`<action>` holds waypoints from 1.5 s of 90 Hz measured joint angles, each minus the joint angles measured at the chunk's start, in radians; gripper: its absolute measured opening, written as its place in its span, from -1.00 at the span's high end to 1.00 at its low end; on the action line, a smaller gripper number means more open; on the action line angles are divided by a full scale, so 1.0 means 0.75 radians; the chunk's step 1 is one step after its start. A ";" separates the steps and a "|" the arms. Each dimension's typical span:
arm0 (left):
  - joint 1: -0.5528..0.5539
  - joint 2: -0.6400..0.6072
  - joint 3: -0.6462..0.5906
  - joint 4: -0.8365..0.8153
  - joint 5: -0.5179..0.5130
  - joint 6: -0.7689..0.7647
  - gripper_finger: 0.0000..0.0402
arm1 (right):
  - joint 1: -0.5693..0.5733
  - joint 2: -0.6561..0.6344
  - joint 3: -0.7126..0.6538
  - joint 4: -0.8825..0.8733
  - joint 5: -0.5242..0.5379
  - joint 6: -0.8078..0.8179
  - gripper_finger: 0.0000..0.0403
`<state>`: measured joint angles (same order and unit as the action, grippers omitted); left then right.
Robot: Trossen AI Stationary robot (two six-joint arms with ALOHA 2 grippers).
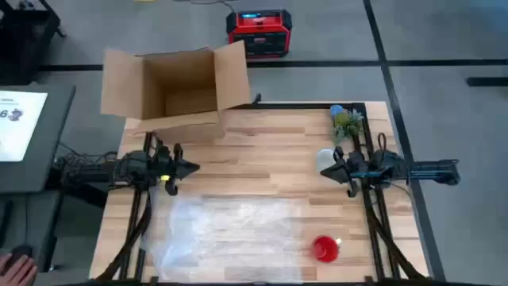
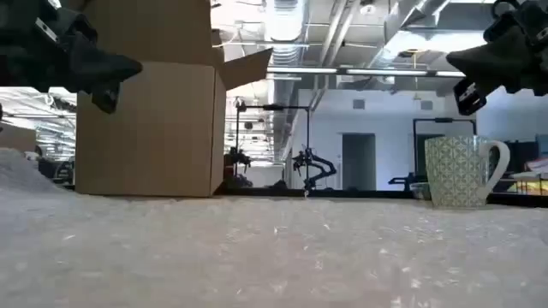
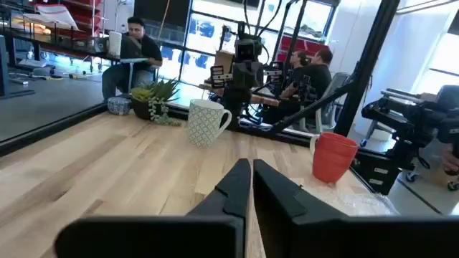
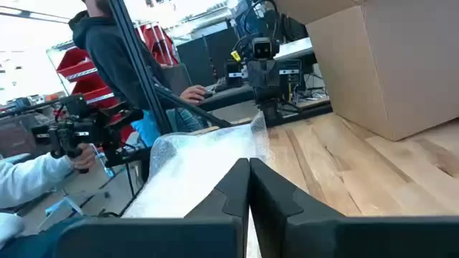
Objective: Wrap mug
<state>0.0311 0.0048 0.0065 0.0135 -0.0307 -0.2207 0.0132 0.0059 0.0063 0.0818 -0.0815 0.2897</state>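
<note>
A white mug with a green pattern (image 1: 325, 160) stands upright on the wooden table (image 1: 262, 143) at the right; it also shows in the low view (image 2: 461, 171) and in the left wrist view (image 3: 206, 122). A sheet of clear bubble wrap (image 1: 226, 238) lies flat on the table's near half. My right gripper (image 1: 338, 168) hovers shut just beside and above the mug, touching nothing. My left gripper (image 1: 190, 168) hovers shut over the table's left side, above the wrap's far edge.
An open cardboard box (image 1: 178, 91) stands at the table's far left. A red cup (image 1: 325, 248) sits at the near right beside the wrap. A small potted plant (image 1: 347, 123) stands at the far right. A person's hand (image 1: 16, 268) shows off the table's near left.
</note>
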 joint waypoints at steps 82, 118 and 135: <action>-0.306 0.772 0.261 -0.002 -0.165 -0.022 1.00 | 0.000 0.000 0.000 0.001 0.000 0.000 1.00; -0.419 1.524 0.957 -0.785 -0.020 -0.174 0.35 | 0.000 0.000 0.000 0.000 0.000 0.032 1.00; -0.437 1.708 1.224 -1.422 0.037 -0.395 0.12 | 0.000 0.000 0.000 0.000 0.000 0.047 1.00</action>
<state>-0.2970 1.2854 0.9245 -1.0532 -0.0027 -0.5172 0.0132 0.0062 0.0063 0.0818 -0.0814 0.3248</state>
